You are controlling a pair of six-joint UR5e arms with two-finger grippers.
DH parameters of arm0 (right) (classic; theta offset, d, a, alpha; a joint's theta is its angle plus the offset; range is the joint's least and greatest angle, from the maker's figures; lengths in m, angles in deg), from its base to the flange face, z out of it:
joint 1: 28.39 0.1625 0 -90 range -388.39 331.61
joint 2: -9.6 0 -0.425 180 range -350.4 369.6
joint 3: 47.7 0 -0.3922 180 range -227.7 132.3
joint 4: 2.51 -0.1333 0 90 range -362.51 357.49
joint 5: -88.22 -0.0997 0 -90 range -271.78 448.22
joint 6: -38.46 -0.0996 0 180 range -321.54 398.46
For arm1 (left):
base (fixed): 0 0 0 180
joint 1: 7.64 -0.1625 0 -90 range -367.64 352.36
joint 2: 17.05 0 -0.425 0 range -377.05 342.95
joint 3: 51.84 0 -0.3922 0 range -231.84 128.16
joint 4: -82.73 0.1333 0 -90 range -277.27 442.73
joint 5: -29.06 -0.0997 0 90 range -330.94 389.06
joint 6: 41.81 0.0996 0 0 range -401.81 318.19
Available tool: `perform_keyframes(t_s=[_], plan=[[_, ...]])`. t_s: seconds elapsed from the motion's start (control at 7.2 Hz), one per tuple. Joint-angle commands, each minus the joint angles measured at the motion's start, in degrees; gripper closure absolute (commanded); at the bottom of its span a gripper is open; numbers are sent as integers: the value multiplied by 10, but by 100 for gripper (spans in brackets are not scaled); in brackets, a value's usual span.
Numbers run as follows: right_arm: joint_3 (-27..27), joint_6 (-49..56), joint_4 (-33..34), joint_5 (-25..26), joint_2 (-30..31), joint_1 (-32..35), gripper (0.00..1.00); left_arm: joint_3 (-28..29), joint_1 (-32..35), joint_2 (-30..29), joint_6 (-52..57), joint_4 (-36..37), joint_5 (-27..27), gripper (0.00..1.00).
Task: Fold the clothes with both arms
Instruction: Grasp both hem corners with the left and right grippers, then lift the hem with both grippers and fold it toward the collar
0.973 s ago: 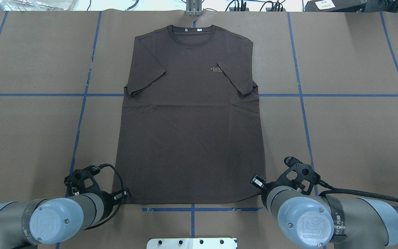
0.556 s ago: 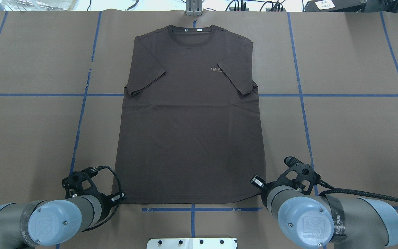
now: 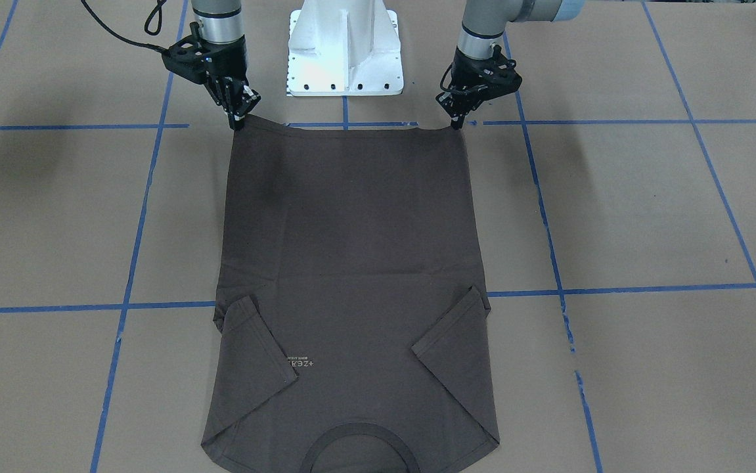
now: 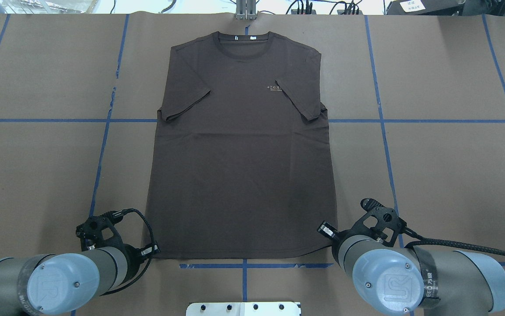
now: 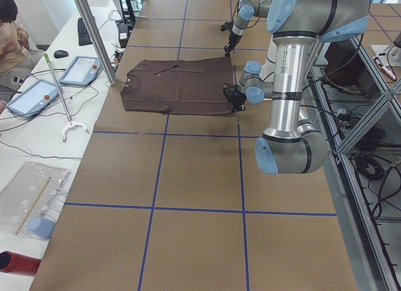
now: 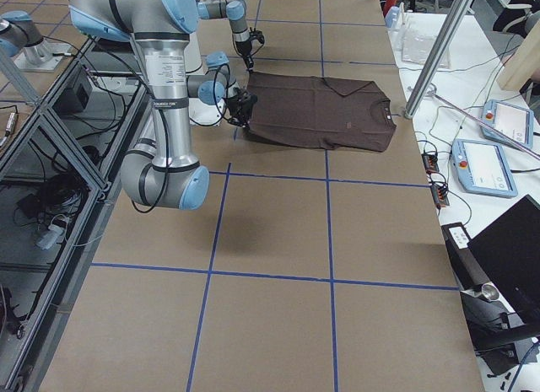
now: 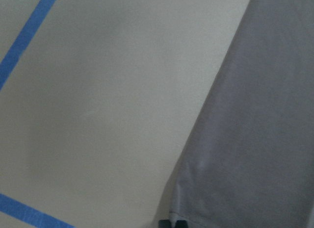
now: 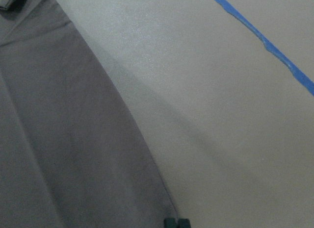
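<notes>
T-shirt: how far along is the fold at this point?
Done: both sleeves lie folded in over the chest of the T-shirt. In hand: left gripper and right gripper pinch its hem corners. Left: the body lies full-length, so folding it up likely comes next.

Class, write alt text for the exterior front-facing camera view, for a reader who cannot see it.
A dark brown-grey short-sleeved T-shirt lies flat on a brown paper-covered table gridded with blue tape, collar nearest the camera, sleeves folded inward. At the far hem, the black right gripper and black left gripper each pinch one corner.
</notes>
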Motion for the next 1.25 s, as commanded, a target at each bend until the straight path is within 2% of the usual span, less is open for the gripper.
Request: perform_keyframes(t_s=[0.0,0.28,0.42,0.56,0.69,0.83,0.97,1.11], plan=[[25,3,0,-1,18,0,100,-64,-7,-3,-1,32,5,100],[112,2,-1,-19,84,-29,100,-139,-64,-3,-40,86,4,100],[153,2,-1,-20,91,-28,100,-177,-64,-4,-40,109,4,100],[147,11,-2,-22,73,12,100,-173,-39,-7,-20,118,5,100],[114,65,12,-26,7,78,100,-150,43,-43,75,117,6,100],[48,131,35,-61,-61,152,100,-87,132,-115,162,118,20,100],[-56,171,30,-103,-134,228,100,3,198,-163,212,109,39,100],[-133,222,24,-122,-176,280,100,60,262,-192,268,84,40,100]])
